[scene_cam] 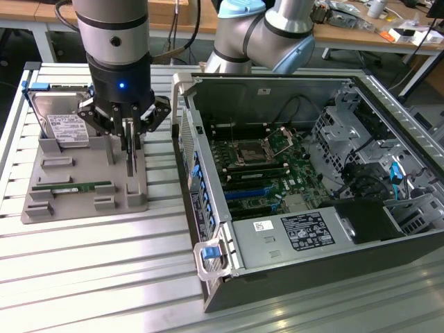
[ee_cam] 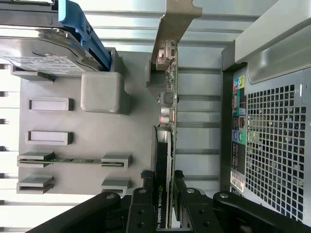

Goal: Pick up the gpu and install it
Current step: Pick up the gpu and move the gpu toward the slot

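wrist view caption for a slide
Gripper closed on the gpu held on edge just above the gray parts tray, beside the computer case

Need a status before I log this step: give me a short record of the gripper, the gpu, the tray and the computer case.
gripper: low over the tray, a finger on each face of the gpu, closed on it
gpu: held on edge, lifted out of the tray's holder
tray: grey, carries the hard drive and the memory stick
computer case: side open, motherboard exposed, on the exterior view's right of the tray
install: not yet done
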Tool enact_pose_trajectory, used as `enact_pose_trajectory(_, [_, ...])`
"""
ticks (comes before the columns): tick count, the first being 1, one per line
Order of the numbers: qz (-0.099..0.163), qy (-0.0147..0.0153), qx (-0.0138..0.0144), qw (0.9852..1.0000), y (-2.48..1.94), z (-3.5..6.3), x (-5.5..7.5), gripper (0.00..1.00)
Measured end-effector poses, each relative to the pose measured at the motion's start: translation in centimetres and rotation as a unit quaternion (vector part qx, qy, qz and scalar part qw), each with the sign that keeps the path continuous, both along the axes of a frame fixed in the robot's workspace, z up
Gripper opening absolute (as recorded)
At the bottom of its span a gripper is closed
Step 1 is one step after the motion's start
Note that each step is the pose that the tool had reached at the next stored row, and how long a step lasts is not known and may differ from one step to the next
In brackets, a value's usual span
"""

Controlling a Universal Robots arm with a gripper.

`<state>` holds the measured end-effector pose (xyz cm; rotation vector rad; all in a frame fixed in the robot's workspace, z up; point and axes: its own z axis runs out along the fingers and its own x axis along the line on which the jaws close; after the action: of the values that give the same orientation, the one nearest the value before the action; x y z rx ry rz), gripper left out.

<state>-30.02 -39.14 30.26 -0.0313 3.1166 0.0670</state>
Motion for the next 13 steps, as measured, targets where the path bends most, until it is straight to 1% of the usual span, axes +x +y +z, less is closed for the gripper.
enact_pose_trajectory(1, [0.000,0.0000,0.0000,1.0000,0.00,0.18,0.0,0.27])
enact_pose_trajectory(2, [0.000,0.0000,0.0000,1.0000,0.00,0.56,0.0,0.27])
enact_pose_trajectory(7, [0.000,0.0000,0.0000,1.0000,0.00,1.60,0.0,0.27])
enact_pose_trajectory(9, [0.000,0.0000,0.0000,1.0000,0.00,1.84,0.0,0.27])
enact_pose_trajectory(13, [0.000,0.0000,0.0000,1.0000,0.00,2.84,0.0,0.27])
